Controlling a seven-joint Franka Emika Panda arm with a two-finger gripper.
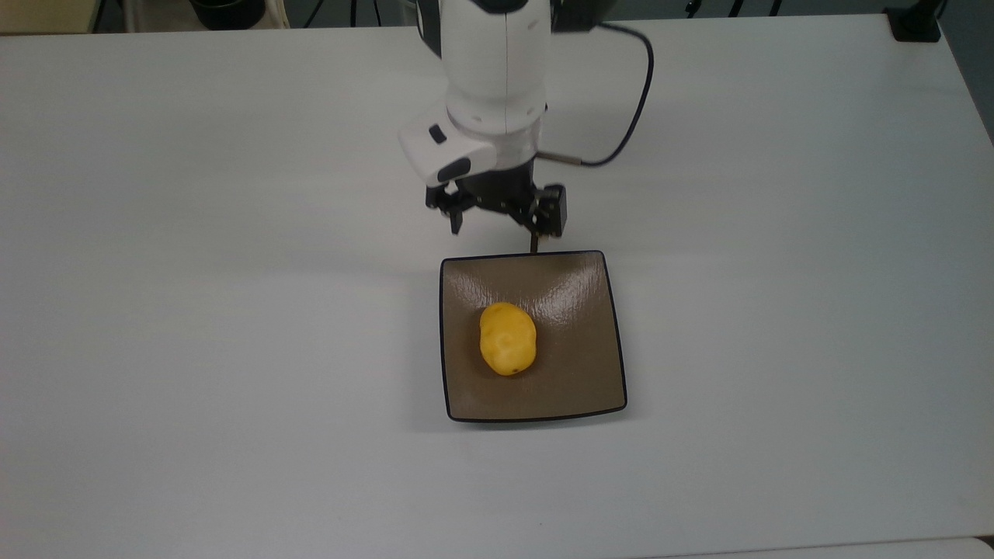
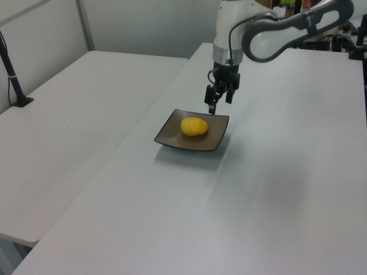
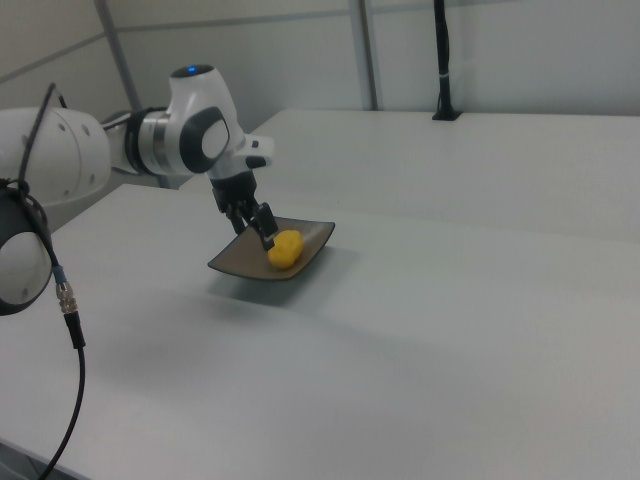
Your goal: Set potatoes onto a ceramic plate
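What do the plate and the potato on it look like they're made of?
Plate: likely glazed ceramic; glossy tan-brown, light glare on a finely textured face, thin dark rim. Potato: uniform bright yellow and smooth with shallow dimples, so possibly a plastic replica, though I can't confirm that.

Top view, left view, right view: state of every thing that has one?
Small bright-yellow oval potato: released, lying on the plate, left of centre in the top view.
Square glossy tan-brown ceramic plate: flat on the white table, holding the potato.
Gripper: open, empty, raised above the plate's edge nearest the arm; fingers clear of the potato.
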